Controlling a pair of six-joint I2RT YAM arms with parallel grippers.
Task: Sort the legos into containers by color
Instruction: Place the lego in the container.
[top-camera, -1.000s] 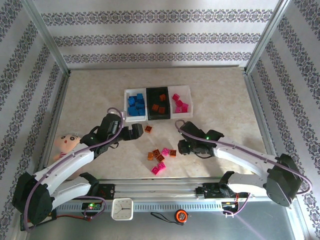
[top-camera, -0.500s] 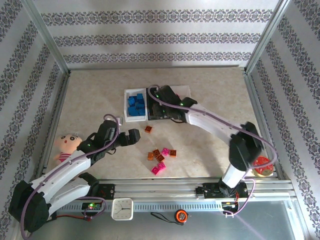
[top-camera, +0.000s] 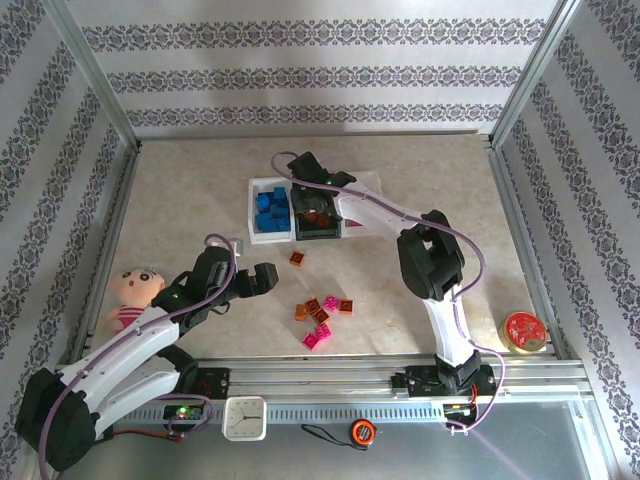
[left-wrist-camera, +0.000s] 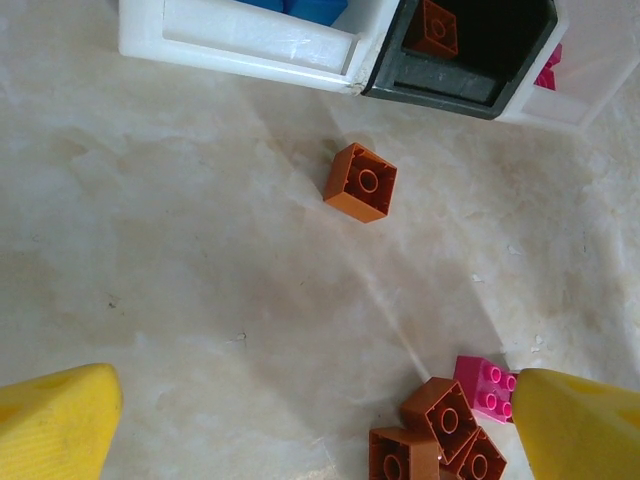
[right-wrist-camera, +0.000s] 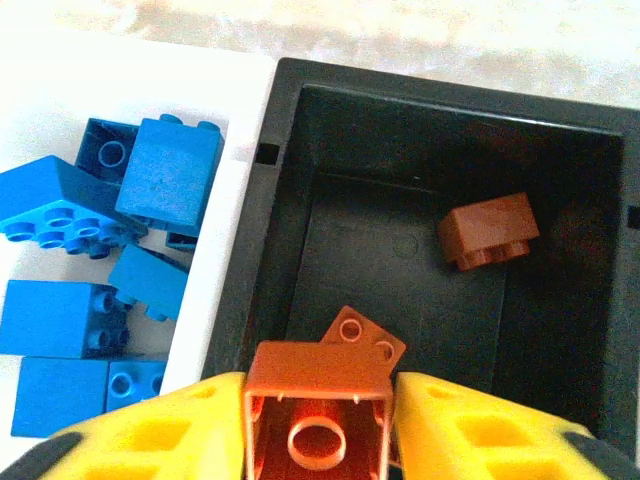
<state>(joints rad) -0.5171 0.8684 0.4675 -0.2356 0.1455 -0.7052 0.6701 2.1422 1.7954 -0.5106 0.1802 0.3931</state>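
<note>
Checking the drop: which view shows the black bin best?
Right wrist: it looks straight into the black bin, two orange bricks inside, a third in the right gripper. From the top, the right arm covers most of it. The left wrist catches just its near end.

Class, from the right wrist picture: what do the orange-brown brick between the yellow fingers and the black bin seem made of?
The orange-brown brick: likely hard moulded plastic, smooth and faintly glossy; crisp edges, hollow underside with a round tube. The black bin: probably plastic too, satin; thin moulded walls, soft highlights.
</note>
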